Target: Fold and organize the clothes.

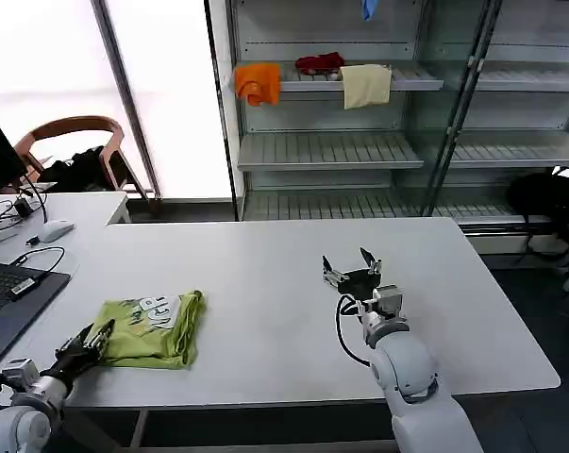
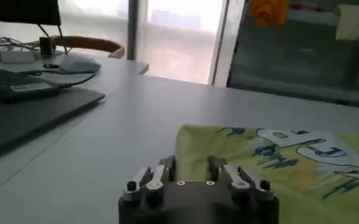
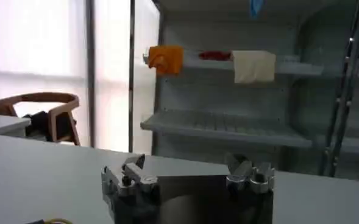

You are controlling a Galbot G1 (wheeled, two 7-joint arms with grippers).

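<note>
— Where's your T-shirt (image 1: pixel 154 328)?
— Folded at eight o'clock on the table (image 1: pixel 265 283), print partly hidden. Left gripper (image 1: pixel 97 336) touches its edge, fingers parted; right gripper (image 1: pixel 352 268) hovers open at four o'clock.

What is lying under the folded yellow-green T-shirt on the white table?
The T-shirt lies folded, directly on the white table, printed side up. The left hand is at its near-left corner. Whatever its folded layers cover cannot be seen.
</note>
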